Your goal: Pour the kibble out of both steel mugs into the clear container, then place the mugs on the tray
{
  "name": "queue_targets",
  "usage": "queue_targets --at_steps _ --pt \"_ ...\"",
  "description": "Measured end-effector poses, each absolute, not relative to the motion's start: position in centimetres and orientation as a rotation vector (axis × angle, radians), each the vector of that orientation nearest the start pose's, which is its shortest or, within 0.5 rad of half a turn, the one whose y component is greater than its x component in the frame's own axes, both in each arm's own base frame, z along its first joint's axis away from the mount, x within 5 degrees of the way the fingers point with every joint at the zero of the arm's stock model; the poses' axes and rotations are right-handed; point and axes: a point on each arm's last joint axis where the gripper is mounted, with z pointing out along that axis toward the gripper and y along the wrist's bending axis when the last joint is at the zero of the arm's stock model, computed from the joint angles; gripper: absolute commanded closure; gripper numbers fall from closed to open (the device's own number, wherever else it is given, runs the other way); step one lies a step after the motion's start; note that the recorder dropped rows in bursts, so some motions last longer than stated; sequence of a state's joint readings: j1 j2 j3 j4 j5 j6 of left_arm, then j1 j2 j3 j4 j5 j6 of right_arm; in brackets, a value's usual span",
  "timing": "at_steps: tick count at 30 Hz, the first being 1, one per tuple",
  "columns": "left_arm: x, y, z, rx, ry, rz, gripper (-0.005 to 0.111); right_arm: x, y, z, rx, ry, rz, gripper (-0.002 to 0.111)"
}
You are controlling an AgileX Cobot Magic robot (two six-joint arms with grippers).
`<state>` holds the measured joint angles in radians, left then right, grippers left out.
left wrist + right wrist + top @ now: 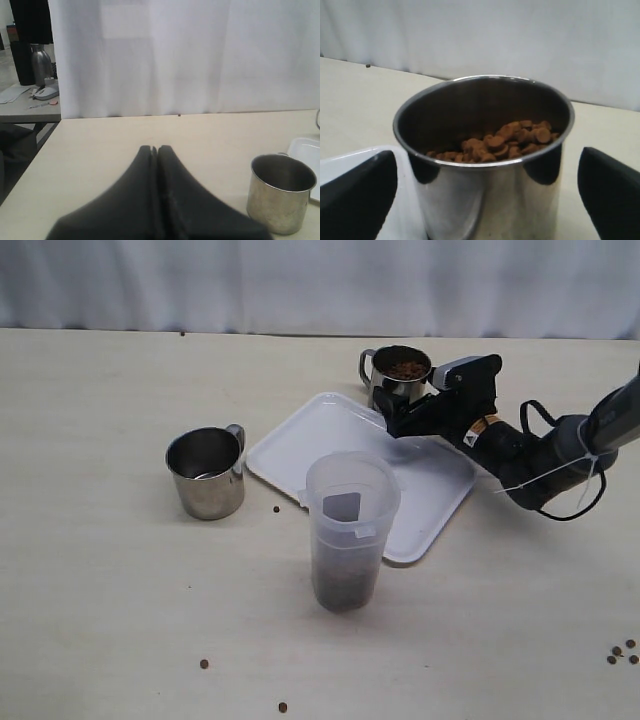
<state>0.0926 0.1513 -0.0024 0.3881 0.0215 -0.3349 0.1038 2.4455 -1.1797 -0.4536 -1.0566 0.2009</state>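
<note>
Because the mug [398,390] at one o'clock from the container [347,530] holds kibble [505,140], the right gripper [485,200] straddles it with jaws spread wide, apparently ready to clamp. The left gripper [155,150] hangs pinched shut well away from the empty mug [206,475] at ten o'clock, its job seemingly done.

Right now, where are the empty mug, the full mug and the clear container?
empty mug [207,495]: exterior view, front wall.
full mug [490,200]: right wrist view, front wall.
clear container [348,540]: exterior view, side wall.
</note>
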Motion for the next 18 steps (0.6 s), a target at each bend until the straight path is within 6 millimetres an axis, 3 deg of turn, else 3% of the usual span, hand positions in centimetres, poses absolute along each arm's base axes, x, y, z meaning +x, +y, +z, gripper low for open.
queue_targets --at_steps 11,18 --pt "6.9 0.7 20.3 -0.039 1.653 0.118 0.107 44.2 8.1 4.2 -0.408 1.673 0.384 0.010" --pt "6.9 0.7 20.3 -0.039 1.653 0.118 0.107 44.8 8.3 2.8 -0.422 1.684 0.397 0.010"
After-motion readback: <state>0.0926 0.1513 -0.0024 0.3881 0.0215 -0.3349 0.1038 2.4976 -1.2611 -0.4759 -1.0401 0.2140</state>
